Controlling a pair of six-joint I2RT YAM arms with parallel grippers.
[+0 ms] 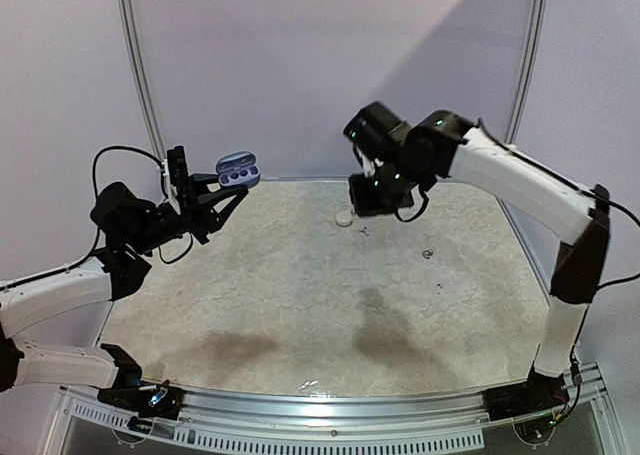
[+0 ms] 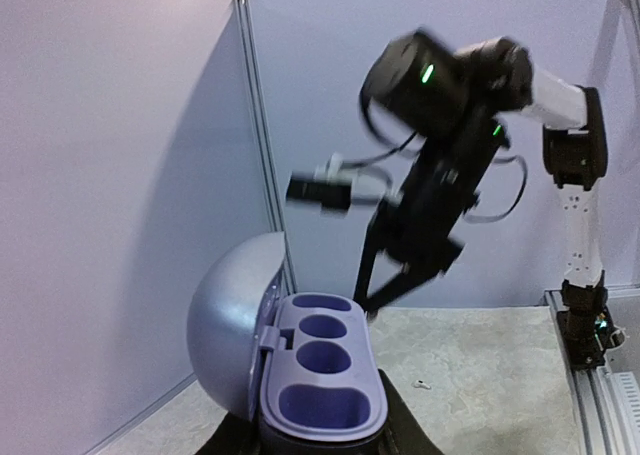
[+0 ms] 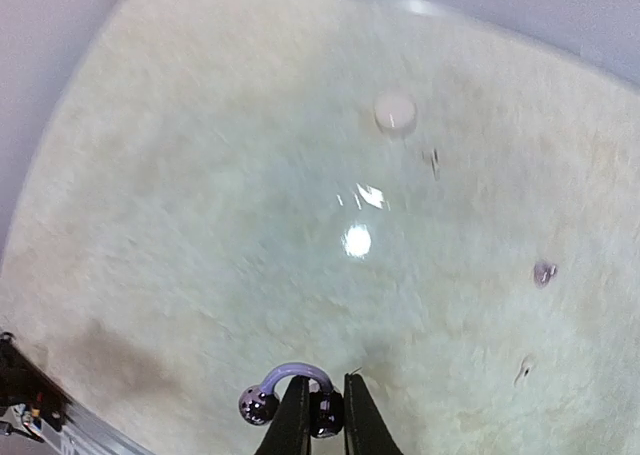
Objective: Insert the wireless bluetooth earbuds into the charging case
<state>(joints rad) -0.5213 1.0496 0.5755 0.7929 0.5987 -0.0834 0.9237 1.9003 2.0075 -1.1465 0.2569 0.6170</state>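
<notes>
Right wrist view: right gripper (image 3: 325,390) fingers closed on one earbud (image 3: 258,403). One shiny end is pinched between the tips and the other hangs just beside them on a pale arch, high over the table (image 1: 300,305). Left gripper (image 1: 228,190) is clamped on the charging case (image 2: 375,405), held up in the air at the left with the lid flipped open. All the wells I can see are bare, so nothing is seated yet.

My read – one bud picked, case presented, insertion not started. What's left is to carry this bud across, line it up over the wells, press in and release, then pick and insert the other. The two grippers are well apart.

Around: a round white disc (image 1: 343,217) at the far side of the table and a few tiny loose bits (image 1: 428,252) to its right – too small to identify. Nothing sits between the grippers, but the lid stands up at one side of the case.
</notes>
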